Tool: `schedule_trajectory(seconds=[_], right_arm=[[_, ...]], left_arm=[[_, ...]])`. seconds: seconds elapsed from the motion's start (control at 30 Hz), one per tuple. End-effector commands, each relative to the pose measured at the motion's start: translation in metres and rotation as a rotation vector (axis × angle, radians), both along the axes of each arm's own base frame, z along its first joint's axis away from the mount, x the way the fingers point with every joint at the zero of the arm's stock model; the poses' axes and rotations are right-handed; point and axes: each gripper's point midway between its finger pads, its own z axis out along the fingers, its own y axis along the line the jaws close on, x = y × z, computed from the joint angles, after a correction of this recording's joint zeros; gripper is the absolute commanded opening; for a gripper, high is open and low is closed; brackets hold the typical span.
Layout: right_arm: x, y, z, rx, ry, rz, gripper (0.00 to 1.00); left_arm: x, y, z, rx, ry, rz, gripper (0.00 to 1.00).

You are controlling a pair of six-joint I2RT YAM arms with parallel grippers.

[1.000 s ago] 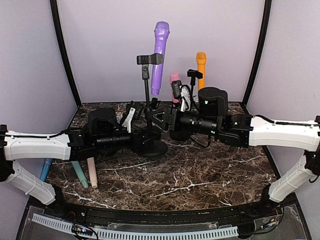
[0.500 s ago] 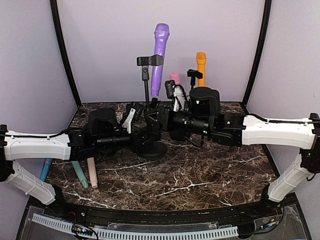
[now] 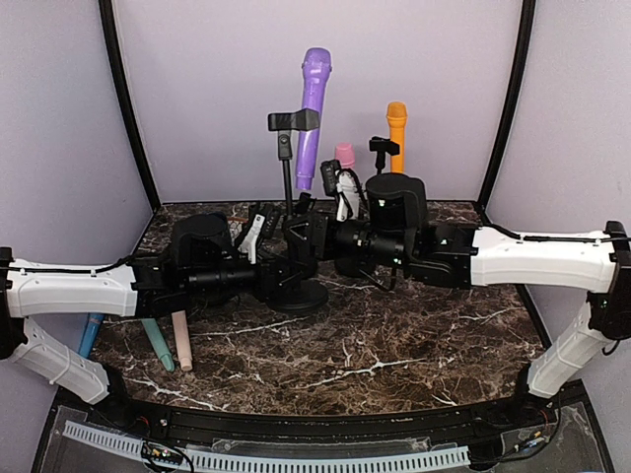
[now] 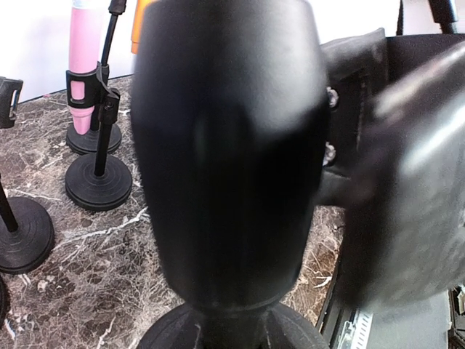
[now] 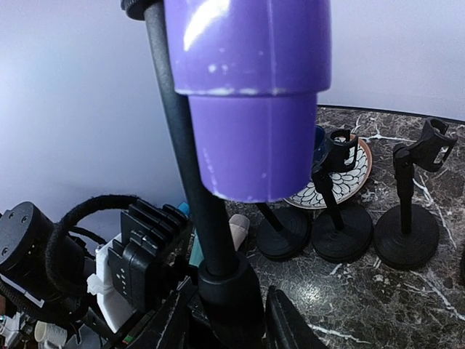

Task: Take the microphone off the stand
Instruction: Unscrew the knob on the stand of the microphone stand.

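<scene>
A purple microphone (image 3: 313,110) stands upright in the clip of a tall black stand (image 3: 288,202) with a round base (image 3: 299,295). My left gripper (image 3: 283,278) is shut low on the stand; in the left wrist view (image 4: 229,327) the stand's thick black lower part (image 4: 229,160) fills the frame between the fingers. My right gripper (image 3: 297,236) is open, with its fingers on either side of the stand's collar (image 5: 231,287), below the microphone's lower end (image 5: 251,94). The right wrist view shows small gaps beside the collar.
A pink microphone (image 3: 344,155) and an orange one (image 3: 396,122) stand in stands at the back. Teal (image 3: 156,343), beige (image 3: 182,341) and blue (image 3: 89,333) microphones lie at left. Empty stands (image 5: 407,233) and a patterned plate (image 5: 341,182) show in the right wrist view.
My right arm has moved left, bringing its open fingers from beside the stand to around its collar. The left arm and the purple microphone have stayed in place.
</scene>
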Motion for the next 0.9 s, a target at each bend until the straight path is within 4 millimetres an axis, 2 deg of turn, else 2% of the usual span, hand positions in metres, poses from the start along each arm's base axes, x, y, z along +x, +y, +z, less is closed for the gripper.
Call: schedule_trajectory(seconds=[0.0,0.2,0.4,0.53,0.67,0.87], right_arm=[[0.001,0.005,0.011,0.021,-0.016,-0.018,0.38],[0.003,0.006,0.014,0.024,-0.023,-0.027,0.37],[-0.002,0.004,0.027,0.067,-0.055,0.002,0.24],[-0.015,0.0,0.05,0.123,-0.119,0.069,0.16],[-0.038,-0.009,0.082,0.226,-0.191,0.183,0.14],[-0.071,-0.023,0.119,0.37,-0.236,0.399,0.14]], left_arm=[[-0.007,0.0,0.057,-0.157,-0.108,-0.032,0.0],[-0.009,-0.001,0.057,-0.163,-0.108,-0.04,0.0],[-0.014,-0.001,0.057,-0.169,-0.12,-0.068,0.0],[-0.024,0.001,0.064,-0.198,-0.143,-0.11,0.0],[-0.038,0.002,0.074,-0.234,-0.167,-0.175,0.0],[-0.064,0.001,0.101,-0.328,-0.21,-0.315,0.0]])
